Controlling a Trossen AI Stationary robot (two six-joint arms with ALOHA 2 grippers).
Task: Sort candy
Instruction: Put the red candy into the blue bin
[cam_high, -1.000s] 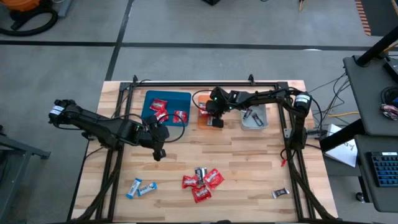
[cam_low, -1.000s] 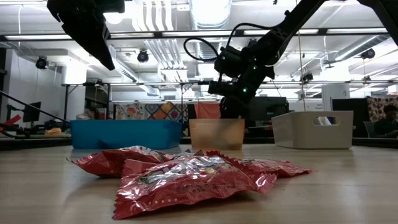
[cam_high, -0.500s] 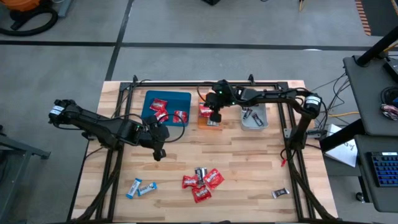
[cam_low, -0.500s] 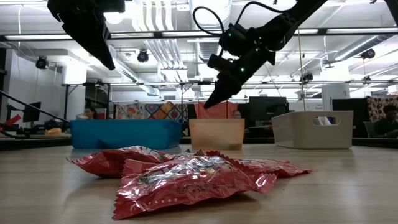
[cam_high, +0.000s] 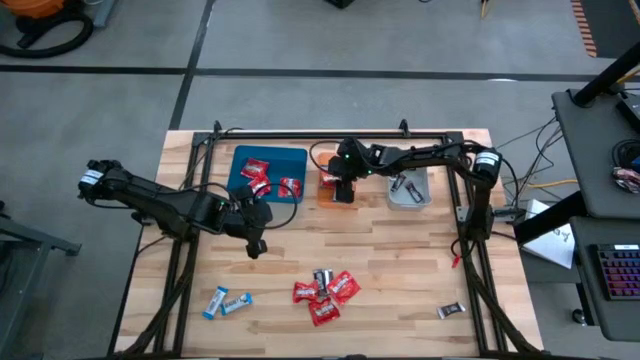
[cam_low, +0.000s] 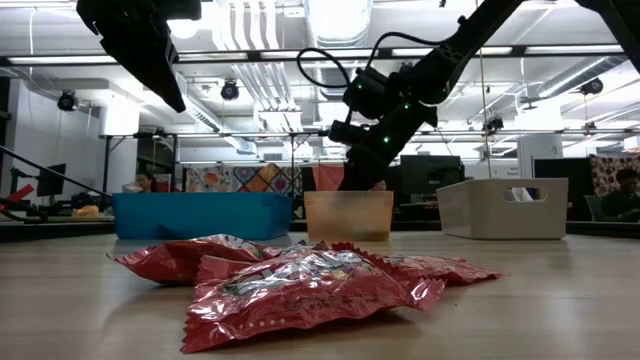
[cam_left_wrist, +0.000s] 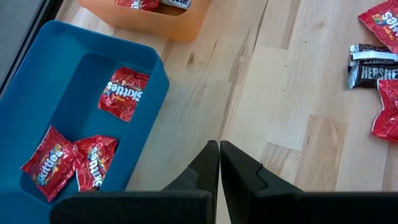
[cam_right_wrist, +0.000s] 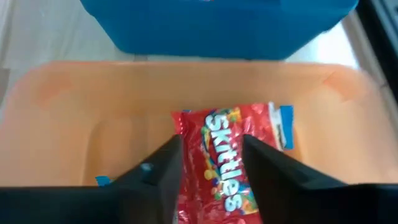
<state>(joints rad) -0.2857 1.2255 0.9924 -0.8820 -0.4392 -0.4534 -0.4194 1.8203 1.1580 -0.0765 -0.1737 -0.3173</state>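
My right gripper (cam_high: 343, 192) hangs open over the orange tray (cam_high: 322, 199). In the right wrist view its fingers (cam_right_wrist: 163, 168) stand on either side of a red Skittles packet (cam_right_wrist: 227, 155), which lies in the tray on a blue-and-white sweet (cam_right_wrist: 285, 124). My left gripper (cam_high: 255, 247) is shut and holds nothing (cam_left_wrist: 219, 144), above bare wood near the blue tray (cam_high: 290, 158). That tray holds three red packets (cam_left_wrist: 124, 90). Loose candy lies on the near table: a red pile (cam_high: 325, 292) with a dark bar (cam_high: 322, 277), blue-and-white ones (cam_high: 228, 301), and a dark one (cam_high: 452, 311).
A grey tray (cam_high: 408, 192) with dark candy stands right of the orange one at the table's far side. Black frame rails (cam_high: 190, 200) run along the table's left, right and far edges. Bare wood lies between the trays and the near candy.
My right gripper rose and tipped toward the far edge with a red packet at its fingers. It has since come back down over the orange tray, where the packet now lies. My left arm has kept still.
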